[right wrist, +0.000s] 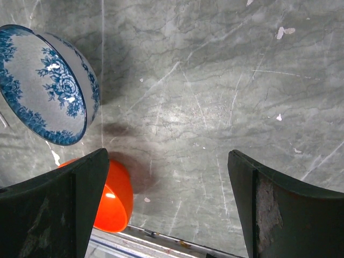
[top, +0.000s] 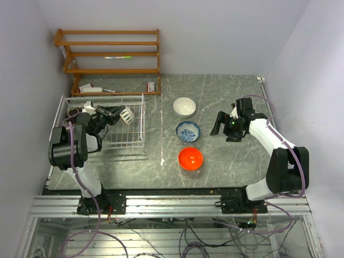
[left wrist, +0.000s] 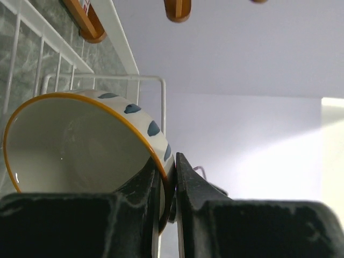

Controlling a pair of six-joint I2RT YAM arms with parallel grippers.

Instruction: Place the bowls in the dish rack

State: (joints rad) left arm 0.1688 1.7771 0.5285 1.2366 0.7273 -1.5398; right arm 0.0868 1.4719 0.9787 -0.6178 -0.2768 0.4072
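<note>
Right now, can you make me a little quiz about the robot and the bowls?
1. True or false: the right arm's jaws stand open.
2. How many bowls sit on the table, outside the dish rack?
3. What do the left arm's jaws pinch? A: a spoon. B: a spotted bowl. C: a cup.
Key: 1 true. 2 three: white bowl, blue-patterned bowl, orange-red bowl. 3 B.

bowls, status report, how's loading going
Left gripper shut on spotted bowl over dish rack. Right gripper open, empty. White bowl, blue-patterned bowl, orange bowl on table. No obstruction seen.
</note>
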